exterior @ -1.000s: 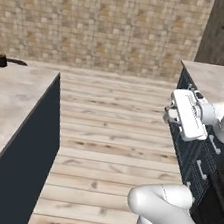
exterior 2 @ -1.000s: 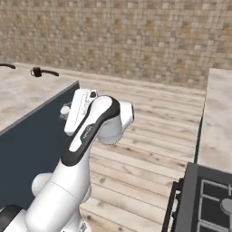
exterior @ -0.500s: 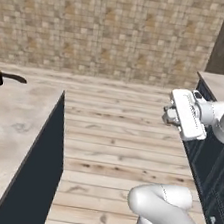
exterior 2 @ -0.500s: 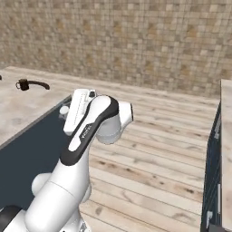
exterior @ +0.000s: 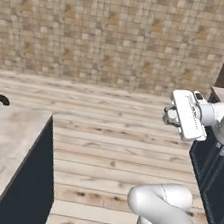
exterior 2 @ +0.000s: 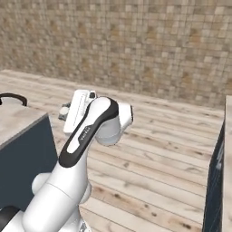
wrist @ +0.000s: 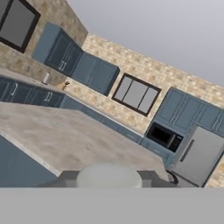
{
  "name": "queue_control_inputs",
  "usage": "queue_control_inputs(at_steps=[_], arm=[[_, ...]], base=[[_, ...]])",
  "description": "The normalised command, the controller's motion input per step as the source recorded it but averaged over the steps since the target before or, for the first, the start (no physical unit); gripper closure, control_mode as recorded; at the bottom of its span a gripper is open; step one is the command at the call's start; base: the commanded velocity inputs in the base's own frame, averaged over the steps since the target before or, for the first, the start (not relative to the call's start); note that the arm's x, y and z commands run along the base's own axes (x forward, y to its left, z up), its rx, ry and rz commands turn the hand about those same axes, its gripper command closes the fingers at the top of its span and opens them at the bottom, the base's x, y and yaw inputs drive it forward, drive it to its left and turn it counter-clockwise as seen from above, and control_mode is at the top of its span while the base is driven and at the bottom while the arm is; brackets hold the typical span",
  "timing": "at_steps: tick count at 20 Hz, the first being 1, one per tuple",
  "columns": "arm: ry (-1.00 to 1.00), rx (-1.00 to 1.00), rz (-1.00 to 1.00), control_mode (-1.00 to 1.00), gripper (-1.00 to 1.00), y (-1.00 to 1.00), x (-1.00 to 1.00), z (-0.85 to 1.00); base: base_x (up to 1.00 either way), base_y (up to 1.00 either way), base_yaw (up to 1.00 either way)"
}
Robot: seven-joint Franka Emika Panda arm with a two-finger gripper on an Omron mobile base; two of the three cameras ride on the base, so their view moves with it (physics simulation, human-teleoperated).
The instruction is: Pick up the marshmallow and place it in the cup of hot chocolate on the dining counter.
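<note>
Beside one dining counter [exterior: 9, 140], one gripper [exterior: 170, 114] aloft.

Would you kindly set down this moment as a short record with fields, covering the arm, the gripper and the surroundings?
arm: white, with dark joints, raised over the wooden plank floor
gripper: held high, pointing sideways; whether it is open or shut cannot be told
counter: beige marbled stone top on a dark blue base, at the left of both base views
behind counter: the dark curved back of a chair at its far edge, partly cut off
wall: tan tiled wall behind the floor
hand view: blue wall cabinets, a window, a black microwave
</note>
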Motion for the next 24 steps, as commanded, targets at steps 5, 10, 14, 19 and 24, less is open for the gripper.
queue_control_inputs(at_steps=[5, 10, 14, 19, 24], arm=[[0.00, 0.00, 0.00, 1.00, 1.00, 0.00, 0.00, 0.00], [0.00, 0.00, 0.00, 1.00, 1.00, 0.00, 0.00, 0.00], [0.00, 0.00, 0.00, 1.00, 1.00, 0.00, 0.00, 0.00], [0.00, 0.00, 0.00, 1.00, 1.00, 0.00, 0.00, 0.00], [0.00, 0.00, 0.00, 1.00, 1.00, 0.00, 0.00, 0.00]], base=[[1.00, -0.27, 0.15], [1.00, -0.41, 0.36], [1.00, -0.24, 0.58], [1.00, -0.39, 0.69], [0.94, -0.39, 0.75]])
